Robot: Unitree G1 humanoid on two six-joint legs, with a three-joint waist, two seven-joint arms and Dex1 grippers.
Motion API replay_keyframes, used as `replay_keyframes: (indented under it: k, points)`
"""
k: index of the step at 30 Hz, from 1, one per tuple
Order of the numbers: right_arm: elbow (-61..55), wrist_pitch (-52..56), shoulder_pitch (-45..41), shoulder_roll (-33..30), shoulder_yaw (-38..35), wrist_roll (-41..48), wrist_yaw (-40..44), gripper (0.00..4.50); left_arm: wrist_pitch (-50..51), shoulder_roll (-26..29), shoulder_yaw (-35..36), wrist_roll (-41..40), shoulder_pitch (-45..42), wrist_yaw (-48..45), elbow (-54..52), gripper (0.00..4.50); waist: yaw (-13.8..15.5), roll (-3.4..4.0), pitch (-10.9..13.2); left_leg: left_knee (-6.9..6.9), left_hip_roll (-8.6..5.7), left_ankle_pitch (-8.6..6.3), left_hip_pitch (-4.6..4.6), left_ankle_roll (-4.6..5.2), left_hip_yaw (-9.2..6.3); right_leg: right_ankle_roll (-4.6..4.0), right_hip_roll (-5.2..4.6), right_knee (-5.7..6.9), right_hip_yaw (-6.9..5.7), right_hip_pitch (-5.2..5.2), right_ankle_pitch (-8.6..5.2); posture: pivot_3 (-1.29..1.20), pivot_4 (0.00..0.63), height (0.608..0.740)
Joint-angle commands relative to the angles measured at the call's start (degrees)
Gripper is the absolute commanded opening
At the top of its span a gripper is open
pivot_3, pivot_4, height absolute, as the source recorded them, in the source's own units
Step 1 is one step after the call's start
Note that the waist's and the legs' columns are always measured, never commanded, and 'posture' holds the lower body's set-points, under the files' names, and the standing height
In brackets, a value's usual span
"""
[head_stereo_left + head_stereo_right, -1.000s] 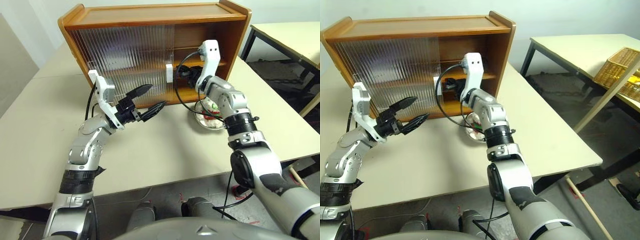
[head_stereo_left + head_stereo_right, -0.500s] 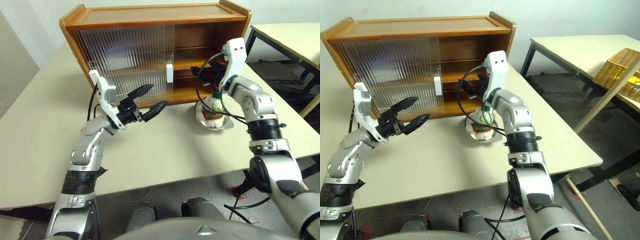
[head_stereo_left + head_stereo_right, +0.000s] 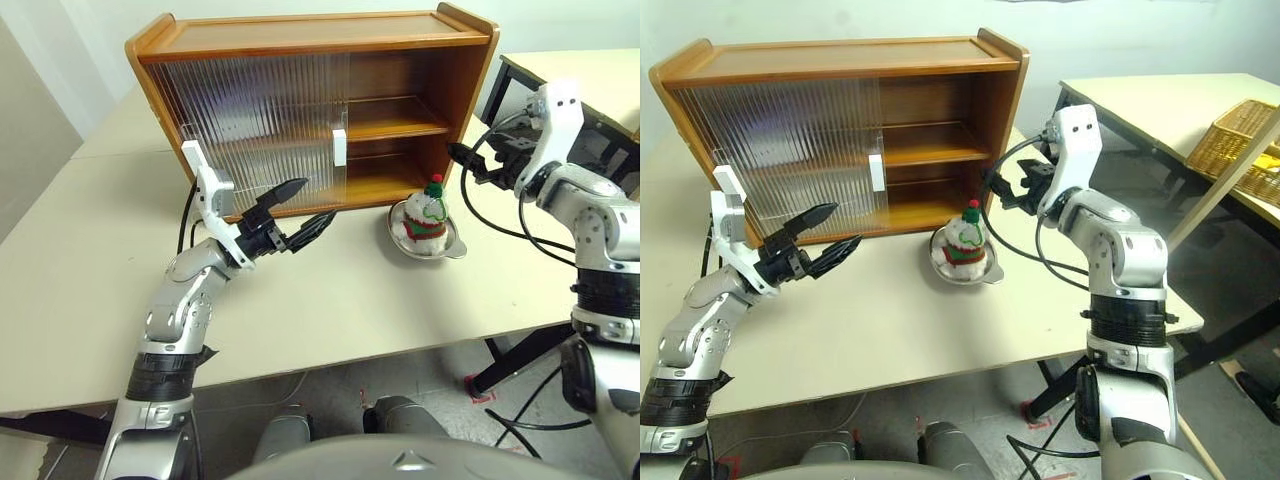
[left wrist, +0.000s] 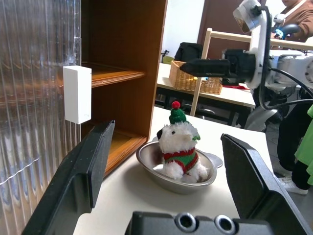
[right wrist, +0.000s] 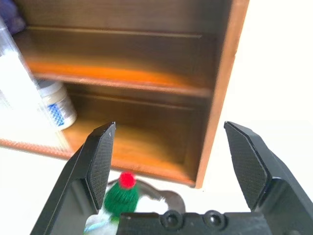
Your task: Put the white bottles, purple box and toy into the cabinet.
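A beige table [image 3: 330,300] carries one brown wooden cabinet [image 3: 300,40], its ribbed sliding doors [image 3: 250,110] covering the left side and the right side open. On the left, the left gripper [image 3: 297,212] hovers above the table before the doors, fingers spread and empty. Right of it, one plush toy [image 3: 424,212] sits in a metal bowl [image 3: 452,247] just in front of the open lower shelf. Farthest right, the right gripper [image 3: 462,160] hangs near the cabinet's right edge, fingers apart, empty. The right wrist view reveals one white bottle [image 5: 57,104] on the lower shelf; the left wrist view shows a wicker basket [image 4: 188,78] on another table
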Motion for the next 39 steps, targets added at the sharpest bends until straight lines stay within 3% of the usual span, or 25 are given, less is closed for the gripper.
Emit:
replay_keyframes:
  k: [1, 18, 39]
  points:
    - [-3.7, 2.7, 3.2, -1.7, -1.0, 3.6, 3.3, 4.44, -0.1, 0.4, -0.2, 0.3, -0.7, -0.6, 0.5, 4.5, 0.0, 0.0, 0.0, 0.0, -0.02, 0.0, 0.03, 0.0, -0.01, 0.0, 0.04, -0.02, 0.0, 0.04, 0.0, -0.11, 0.006, 0.74]
    - [-13.9, 11.2, 16.6, -4.2, -2.5, 12.7, 5.2, 4.44, 0.7, 1.5, 0.2, -0.1, -0.8, -0.9, 0.1, 4.5, -0.2, -0.02, 0.0, -0.03, 0.06, -0.15, 0.02, -0.24, -0.12, 0.02, 0.25, -0.31, 0.08, 0.19, -0.2, -0.12, 0.017, 0.74]
    - [-6.6, 4.9, 16.6, -1.8, 4.1, 9.1, 6.0, 4.44, 1.2, 2.7, 1.1, -0.5, 0.7, 0.9, -2.3, 4.5, 0.6, -0.02, 0.0, -0.06, 0.09, -0.16, -0.26, -0.25, -0.29, 0.1, 0.38, -0.34, 0.06, -0.01, -0.3, -0.08, 0.01, 0.74]
